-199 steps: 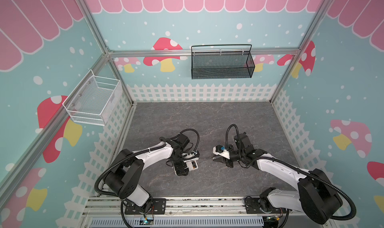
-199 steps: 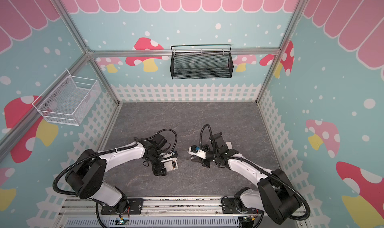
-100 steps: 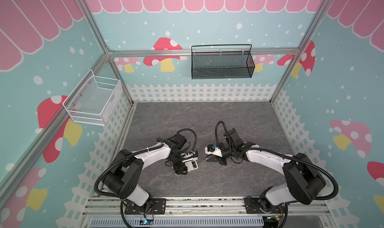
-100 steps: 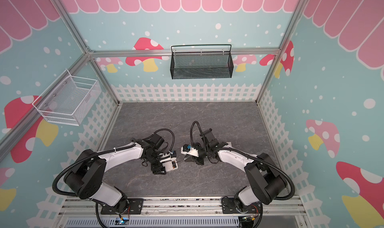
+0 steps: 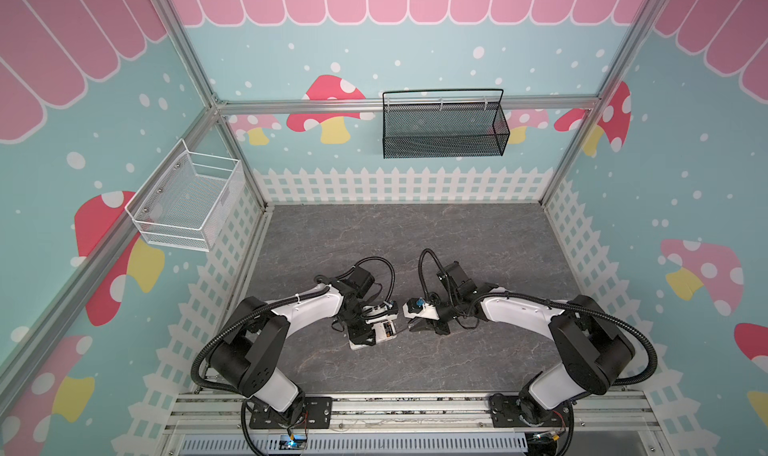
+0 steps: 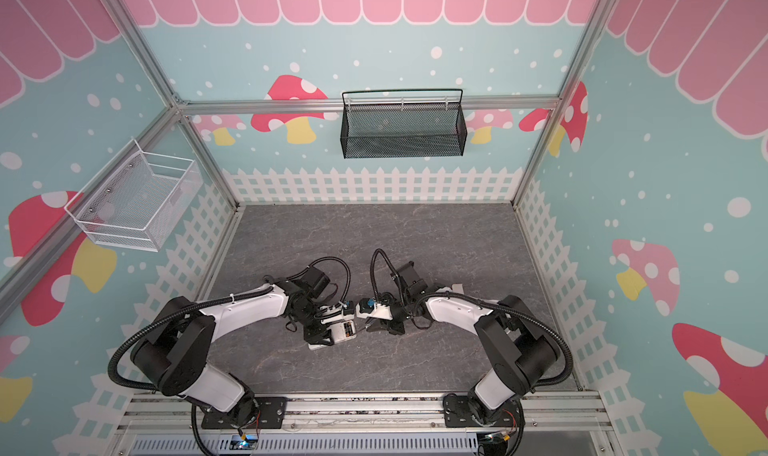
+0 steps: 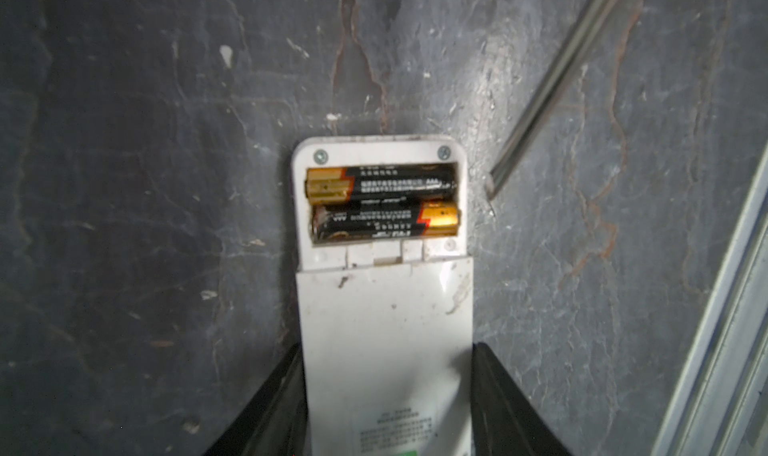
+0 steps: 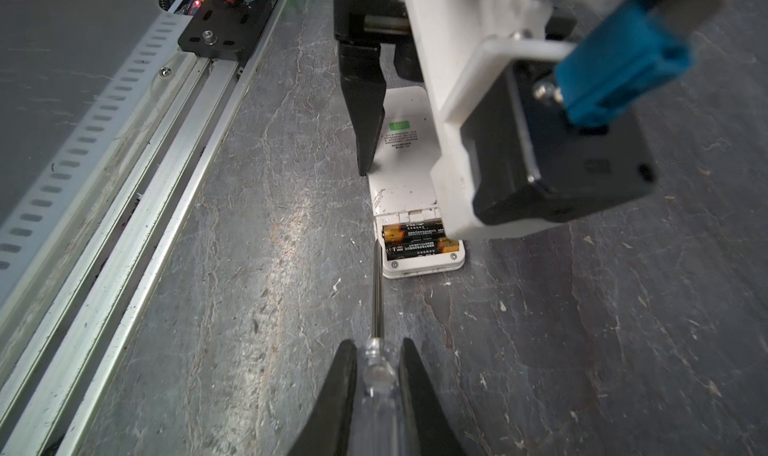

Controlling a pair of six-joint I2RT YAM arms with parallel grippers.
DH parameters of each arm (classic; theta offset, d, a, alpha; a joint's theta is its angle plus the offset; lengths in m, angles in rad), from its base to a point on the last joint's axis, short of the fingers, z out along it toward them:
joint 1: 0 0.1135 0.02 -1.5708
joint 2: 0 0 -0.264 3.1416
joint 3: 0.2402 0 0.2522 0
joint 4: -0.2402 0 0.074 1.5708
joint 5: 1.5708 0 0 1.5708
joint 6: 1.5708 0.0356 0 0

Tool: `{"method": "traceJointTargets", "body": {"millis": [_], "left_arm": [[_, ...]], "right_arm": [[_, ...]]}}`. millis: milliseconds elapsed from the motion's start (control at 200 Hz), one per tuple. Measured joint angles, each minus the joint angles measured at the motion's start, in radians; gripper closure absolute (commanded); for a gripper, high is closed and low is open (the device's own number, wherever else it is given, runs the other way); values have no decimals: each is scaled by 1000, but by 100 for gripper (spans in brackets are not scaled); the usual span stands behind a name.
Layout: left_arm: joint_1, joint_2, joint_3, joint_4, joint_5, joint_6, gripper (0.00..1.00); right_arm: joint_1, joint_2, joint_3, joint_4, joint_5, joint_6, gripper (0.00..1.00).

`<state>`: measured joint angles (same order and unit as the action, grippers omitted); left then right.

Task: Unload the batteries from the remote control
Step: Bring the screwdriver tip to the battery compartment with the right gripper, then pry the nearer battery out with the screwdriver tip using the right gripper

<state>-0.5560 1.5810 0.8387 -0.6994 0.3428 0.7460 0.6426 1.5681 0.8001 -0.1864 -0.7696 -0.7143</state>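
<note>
- left fingers: closed in from a wide spread over the last sec. They now pinch the remote control by both long edges, toward the label end. Contact looks made; how firm, we can't tell.
- right fingers: pressed onto the clear handle of the screwdriver; grip unchanged.
- right arm swung in toward the remote control since a sec ago. Screwdriver tip is now just beside its open end, not yet on a battery as far as we see.
- remote control lies back-up on the bench, front-middle, same spot as before, cover off.
- Our read: remote braced and tool staged, so prying is about to start. Nothing unloaded yet.
- Counts: batteries ×2, both seated side by side, gold ends opposed; remote ×1; screwdriver ×1; wall baskets ×2: white wire basket, black mesh basket.
</note>
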Motion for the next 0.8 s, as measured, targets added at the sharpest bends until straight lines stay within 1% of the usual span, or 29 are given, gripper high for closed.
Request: {"method": "traceJointTargets", "body": {"millis": [50,95,140,800], "left_arm": [[0,0,0,0,0,0,54],[-1,0,0,0,0,0,64],[-1,0,0,0,-1,1,66],[-3,0,2,-2,-3,8,65]], "right_arm": [[0,0,0,0,5,-4,100],[0,0,0,1,9,-8,100],[0,-1,0,3,14,-11,100],[29,3,0,16,16,-19,100]]}}
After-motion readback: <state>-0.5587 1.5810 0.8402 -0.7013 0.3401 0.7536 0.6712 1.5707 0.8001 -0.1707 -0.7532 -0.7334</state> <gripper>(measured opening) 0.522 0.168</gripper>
